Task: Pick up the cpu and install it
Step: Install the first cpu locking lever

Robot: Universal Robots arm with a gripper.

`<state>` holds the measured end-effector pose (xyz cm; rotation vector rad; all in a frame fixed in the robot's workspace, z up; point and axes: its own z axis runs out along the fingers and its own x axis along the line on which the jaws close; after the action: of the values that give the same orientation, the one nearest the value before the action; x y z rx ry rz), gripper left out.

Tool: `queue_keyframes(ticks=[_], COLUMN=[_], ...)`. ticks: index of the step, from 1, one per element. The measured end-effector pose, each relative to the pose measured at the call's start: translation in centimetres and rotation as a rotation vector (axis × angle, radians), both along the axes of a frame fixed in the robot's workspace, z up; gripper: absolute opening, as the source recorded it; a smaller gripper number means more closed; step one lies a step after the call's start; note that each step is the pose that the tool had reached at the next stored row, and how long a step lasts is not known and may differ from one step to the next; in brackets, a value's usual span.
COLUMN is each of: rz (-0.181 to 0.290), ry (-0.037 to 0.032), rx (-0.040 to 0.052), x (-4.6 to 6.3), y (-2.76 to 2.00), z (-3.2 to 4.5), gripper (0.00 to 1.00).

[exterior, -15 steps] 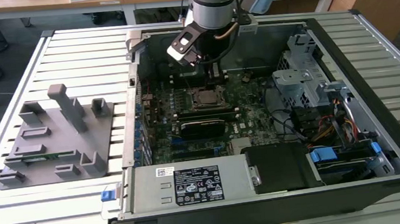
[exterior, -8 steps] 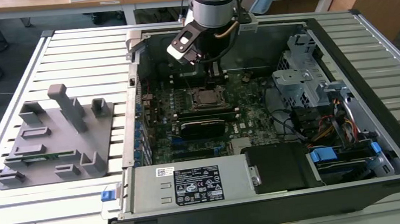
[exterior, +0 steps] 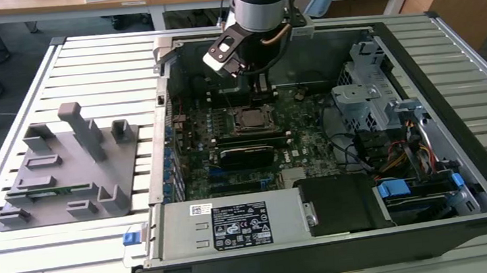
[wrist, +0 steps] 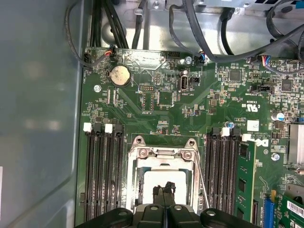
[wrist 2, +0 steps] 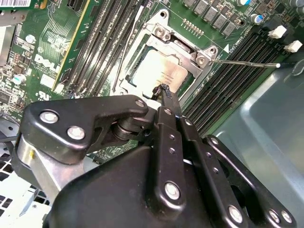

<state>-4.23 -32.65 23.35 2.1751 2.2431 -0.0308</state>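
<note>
The hand (wrist 2: 164,91) is hovering with its fingers pressed together, pinching nothing, its tips just over one edge of the cpu (wrist 2: 159,71). The cpu is lying flat, shiny side up, inside the socket frame (wrist 2: 187,45); being square, it is showing no long axis, its sides running parallel with the frame and the black memory slots (wrist 2: 102,42) flanking it. The motherboard (wrist: 190,104) is sitting in an open computer case (exterior: 325,255) resting on the slatted counter (exterior: 87,64).
</note>
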Motion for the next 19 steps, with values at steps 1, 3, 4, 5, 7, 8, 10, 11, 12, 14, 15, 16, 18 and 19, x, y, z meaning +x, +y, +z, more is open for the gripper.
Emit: queue_keyframes(ticks=[1,3,4,5,7,8,10,11,12,14,15,16,18,19], rz=[0.000,0.000,0.000,0.000,0.000,0.000,0.000,0.000,0.000,0.000,0.000,0.000,0.000,0.000], ry=[0.0000,0.0000,0.0000,0.0000,0.0000,0.0000,0.0000,0.0001,0.0000,0.0001,0.0000,0.0000,0.0000,0.0000], rx=[0.0000,0.0000,0.0000,0.0000,0.0000,0.0000,0.0000,-0.0001,0.0000,0.0000,0.0000,0.0000,0.0000,0.0000], x=[0.00,0.00,0.00,0.00,0.00,0.00,0.00,0.00,0.00,0.00,0.00,0.00,0.00,0.00], y=[0.00,0.00,0.00,0.00,0.00,0.00,0.00,0.00,0.00,0.00,0.00,0.00,0.00,0.00], z=[0.04,0.13,0.16,0.20,0.28,0.32,0.42,0.47,0.52,0.63,0.69,0.74,0.88,0.95], gripper=[0.11,0.11,0.11,0.11,0.11,0.11,0.11,0.11,0.11,0.11,0.11,0.11,0.11,0.11])
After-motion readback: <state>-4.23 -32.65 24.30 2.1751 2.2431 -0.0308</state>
